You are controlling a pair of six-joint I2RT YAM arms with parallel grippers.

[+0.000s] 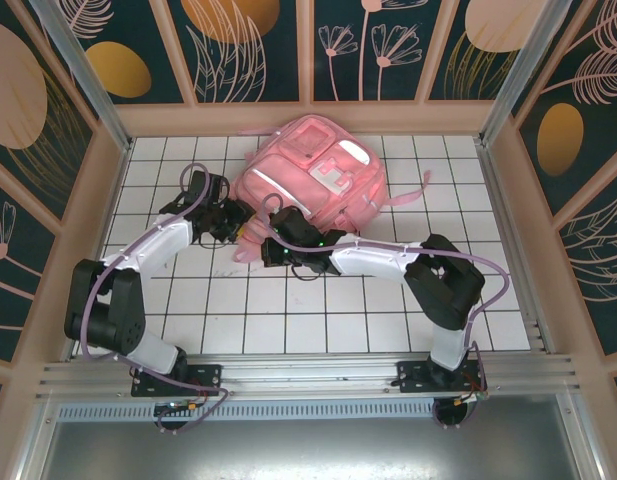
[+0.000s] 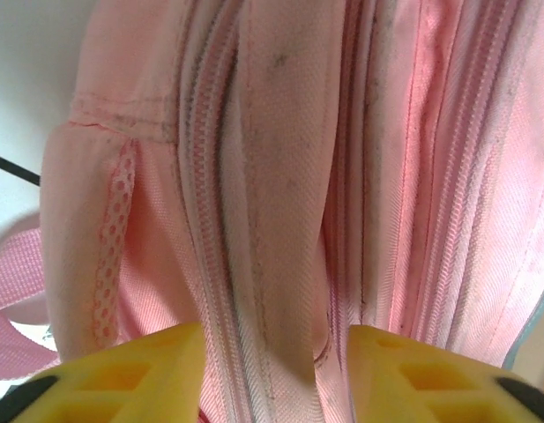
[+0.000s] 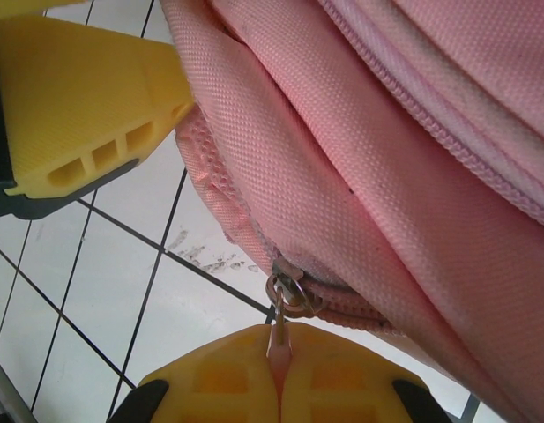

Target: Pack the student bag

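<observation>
The student bag (image 1: 313, 178), a big pink backpack with silver-white strips, lies at the back middle of the tiled table. My right gripper (image 1: 269, 247) is at its near-left edge. In the right wrist view this gripper (image 3: 280, 351) is shut on the pink zipper pull (image 3: 278, 335), which hangs from a metal ring (image 3: 290, 295) on the slider. My left gripper (image 1: 240, 227) presses against the bag's left side. Its yellow fingers (image 2: 139, 374) stand apart around a fold of fabric beside a zipper line (image 2: 210, 220), so the left gripper (image 2: 276, 344) is open. One left finger (image 3: 86, 97) shows beside the bag in the right wrist view.
The white tiled table (image 1: 288, 315) is ringed by raised walls and an aluminium rail (image 1: 308, 375) along the near edge. A pink strap (image 1: 413, 190) trails from the bag's right side. Scuff marks (image 3: 210, 256) lie on the tile just under the bag's edge.
</observation>
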